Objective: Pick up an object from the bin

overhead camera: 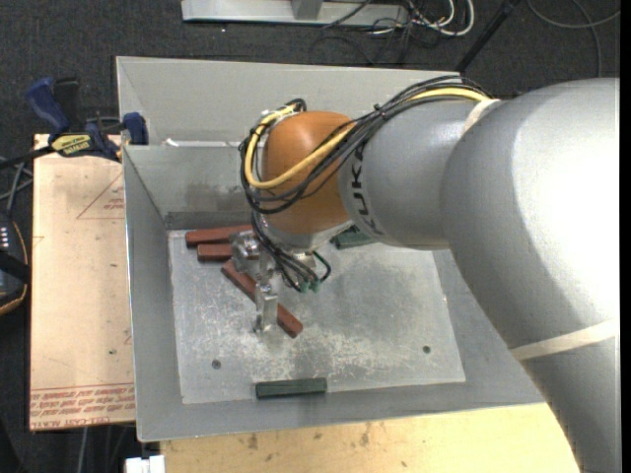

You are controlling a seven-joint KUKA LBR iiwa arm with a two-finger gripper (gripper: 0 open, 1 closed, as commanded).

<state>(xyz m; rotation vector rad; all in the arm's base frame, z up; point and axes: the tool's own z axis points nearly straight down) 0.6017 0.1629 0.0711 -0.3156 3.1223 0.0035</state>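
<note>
My gripper (264, 321) reaches down into the middle of the bin, its fingertips at the floor right beside a long reddish-brown bar (287, 321) that lies slantwise under it. The bar runs from upper left to lower right, and its lower end pokes out just to the right of the fingertips. Two more reddish-brown bars (217, 236) lie stacked side by side near the bin's back left, a short way above the gripper.
A dark green flat bar (291, 388) lies along the bin's front edge. A small green piece (347, 236) peeks out from under the arm at the back. The arm and its orange cover hang over the bin's back and right.
</note>
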